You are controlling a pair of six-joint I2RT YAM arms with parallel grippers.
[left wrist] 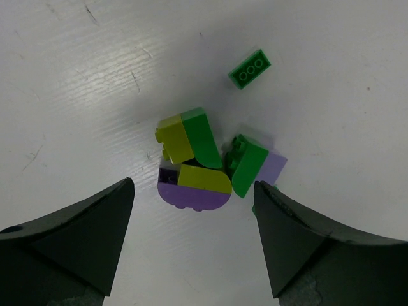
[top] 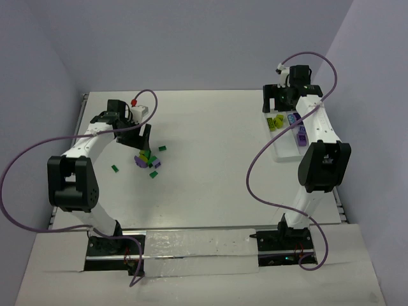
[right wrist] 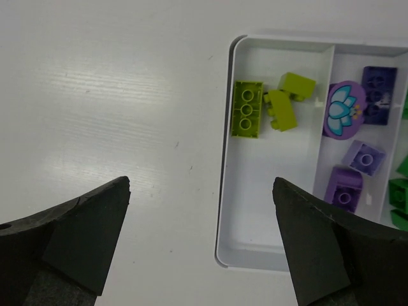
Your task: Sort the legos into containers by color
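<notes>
A small heap of legos (top: 148,160) lies on the table left of centre. In the left wrist view it shows yellow-green (left wrist: 204,178), dark green (left wrist: 203,137) and purple (left wrist: 194,197) bricks, with one dark green brick (left wrist: 249,68) lying apart. My left gripper (left wrist: 193,191) is open just above the heap, empty. My right gripper (right wrist: 201,191) is open and empty over the left rim of the white divided tray (right wrist: 224,191). The tray holds yellow-green bricks (right wrist: 247,108) in one compartment and purple bricks (right wrist: 346,188) in the one beside it; dark green ones (right wrist: 400,191) show at the frame edge.
Loose dark green bricks (top: 115,168) lie around the heap on the table. The tray (top: 280,152) sits at the far right under the right arm. Purple cables loop from both arms.
</notes>
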